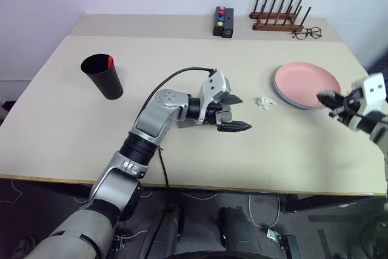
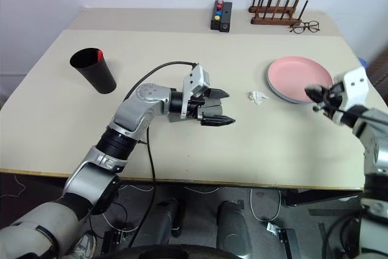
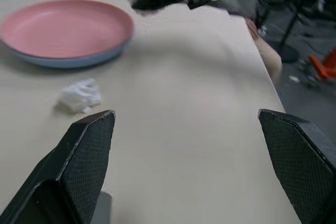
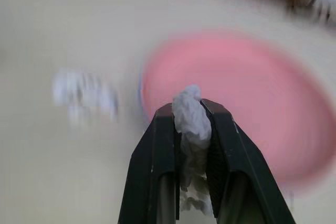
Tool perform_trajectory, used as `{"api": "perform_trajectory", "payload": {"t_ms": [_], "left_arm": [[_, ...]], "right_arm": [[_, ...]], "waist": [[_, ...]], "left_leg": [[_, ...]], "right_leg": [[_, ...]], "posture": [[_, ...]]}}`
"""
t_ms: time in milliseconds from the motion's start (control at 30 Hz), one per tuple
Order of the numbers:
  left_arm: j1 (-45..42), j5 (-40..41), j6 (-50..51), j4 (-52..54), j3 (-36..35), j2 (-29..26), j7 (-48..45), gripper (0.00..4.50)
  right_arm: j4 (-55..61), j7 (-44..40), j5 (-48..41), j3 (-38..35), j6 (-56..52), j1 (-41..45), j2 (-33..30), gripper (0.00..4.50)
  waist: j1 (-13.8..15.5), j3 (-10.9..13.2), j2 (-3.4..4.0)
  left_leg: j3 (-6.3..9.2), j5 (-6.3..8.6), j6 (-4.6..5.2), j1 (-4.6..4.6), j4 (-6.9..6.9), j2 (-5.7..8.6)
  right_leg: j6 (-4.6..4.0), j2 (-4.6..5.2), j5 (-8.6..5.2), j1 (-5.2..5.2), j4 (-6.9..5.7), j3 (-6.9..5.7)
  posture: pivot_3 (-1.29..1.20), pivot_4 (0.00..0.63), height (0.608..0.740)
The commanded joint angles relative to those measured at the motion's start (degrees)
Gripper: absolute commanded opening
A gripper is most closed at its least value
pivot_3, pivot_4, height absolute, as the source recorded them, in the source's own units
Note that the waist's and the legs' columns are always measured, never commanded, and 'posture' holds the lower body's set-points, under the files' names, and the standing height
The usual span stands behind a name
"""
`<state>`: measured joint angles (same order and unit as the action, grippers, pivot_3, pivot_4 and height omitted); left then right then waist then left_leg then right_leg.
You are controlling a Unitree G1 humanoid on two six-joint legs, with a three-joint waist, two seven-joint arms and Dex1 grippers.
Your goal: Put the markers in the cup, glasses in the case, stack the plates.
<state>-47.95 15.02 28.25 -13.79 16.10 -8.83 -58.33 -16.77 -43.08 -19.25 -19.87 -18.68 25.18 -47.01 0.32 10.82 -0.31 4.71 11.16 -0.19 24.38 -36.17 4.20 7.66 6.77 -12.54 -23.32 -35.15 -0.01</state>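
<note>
The salmon pink plate (image 1: 306,80) lies on the light blue plate (image 3: 63,61) at the right of the table. At the left stands the black cup (image 1: 103,77), with a marker's red cap (image 1: 110,62) showing at its rim. My left gripper (image 1: 244,113) hovers open over the middle of the table, pointing toward the plates. A grey box (image 2: 180,117), seemingly the case, lies partly hidden behind it. The glasses are in view. My right gripper (image 4: 191,108) is beside the plates' near right edge, shut on a crumpled white paper wad (image 4: 190,114).
Another crumpled paper wad (image 1: 265,103) lies between the left gripper and the plates. At the table's back stand a small black box with coloured buttons (image 1: 224,22), a wooden peg rack (image 1: 277,19) and thin-rimmed clear spectacles (image 1: 307,33).
</note>
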Motion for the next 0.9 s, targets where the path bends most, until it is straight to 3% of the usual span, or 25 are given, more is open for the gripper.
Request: {"api": "perform_trajectory", "payload": {"t_ms": [33,233,267,333,533,667,900], "left_arm": [[-1.18,0.40,0.53,1.68,-2.58,1.00,4.10,4.50],[-0.96,-0.79,1.08,2.35,-3.59,1.68,10.02,4.50],[-0.90,-0.76,1.26,2.63,-3.67,1.57,10.44,4.50],[-0.76,-0.58,1.56,3.11,-3.80,1.14,10.98,4.50],[-0.19,-0.11,2.62,4.28,-4.37,-0.04,11.88,4.50],[0.65,0.00,3.14,4.99,-3.89,-0.91,11.35,4.50],[1.25,-0.65,2.26,3.76,-2.65,-2.96,7.97,4.50]], "right_arm": [[-7.39,1.40,3.24,2.94,5.29,6.94,1.35,0.61],[-26.42,3.11,9.39,8.24,15.09,17.52,4.64,0.61],[-29.03,3.25,10.05,8.76,16.37,18.80,4.94,0.86],[-34.23,2.95,10.97,9.47,18.85,21.11,5.45,1.48],[-44.63,4.55,13.90,10.74,25.22,24.08,5.85,4.46],[-39.39,-0.83,9.70,8.86,23.69,22.87,6.58,4.46],[-21.21,-10.29,3.01,8.44,16.32,12.10,8.24,4.46]], "waist": [[0.00,0.02,-0.03],[0.27,0.02,-0.03],[0.19,0.02,-0.03],[0.06,0.02,-0.02],[-0.57,0.02,-0.01],[-1.43,0.03,-0.01],[-1.23,0.03,0.00]], "left_leg": [[0.00,0.00,0.00,0.00,0.01,0.00],[0.00,-0.01,-0.01,0.01,0.02,0.05],[0.00,-0.01,-0.01,0.01,0.04,0.05],[-0.01,-0.02,-0.02,0.01,0.05,0.06],[0.00,-0.03,-0.04,0.00,0.09,0.06],[0.01,-0.03,-0.04,0.00,0.09,0.06],[0.07,-0.03,-0.04,-0.04,0.13,0.02]], "right_leg": [[0.00,0.00,0.00,0.00,0.01,0.00],[0.02,-0.01,0.01,0.00,0.01,0.00],[0.02,-0.01,0.01,-0.01,0.01,0.00],[0.03,-0.01,0.02,-0.03,0.01,0.01],[0.03,-0.02,0.02,-0.03,-0.01,0.01],[0.04,-0.03,0.02,-0.03,-0.01,0.02],[0.04,-0.10,0.02,-0.03,-0.11,0.00]], "posture": [[0.00,0.150,0.740],[0.00,0.150,0.740],[0.00,0.150,0.740],[0.00,0.150,0.740],[0.00,0.150,0.740],[0.00,0.150,0.740],[0.00,0.150,0.740]]}}
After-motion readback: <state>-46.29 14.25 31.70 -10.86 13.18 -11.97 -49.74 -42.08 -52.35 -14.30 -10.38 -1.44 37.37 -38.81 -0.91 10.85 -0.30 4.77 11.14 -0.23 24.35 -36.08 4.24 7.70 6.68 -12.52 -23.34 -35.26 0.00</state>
